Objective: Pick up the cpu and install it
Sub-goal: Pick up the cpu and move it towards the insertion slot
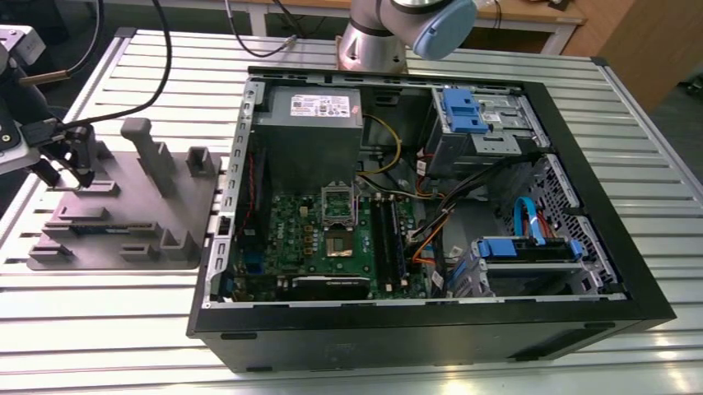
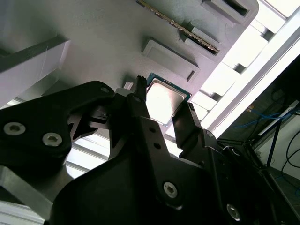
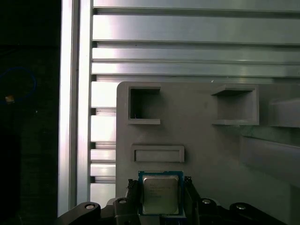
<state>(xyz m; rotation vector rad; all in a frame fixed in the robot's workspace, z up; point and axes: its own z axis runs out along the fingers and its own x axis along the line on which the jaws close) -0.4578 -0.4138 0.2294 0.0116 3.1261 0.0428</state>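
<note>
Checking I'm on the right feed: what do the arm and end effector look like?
The arm is silver-grey metal tubing with a light blue joint cap. The end effector is matte black, with jointed links and silver screws.

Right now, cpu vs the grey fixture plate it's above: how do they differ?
Size: the cpu is a small square; the grey plate is far larger.
Finish: the cpu has a shiny silvery top with a greenish rim; the grey plate is matte grey.
Shape: the cpu is flat; the grey plate has raised blocks and pockets.
Shared: both are outside the computer case, over the slatted table.
</note>
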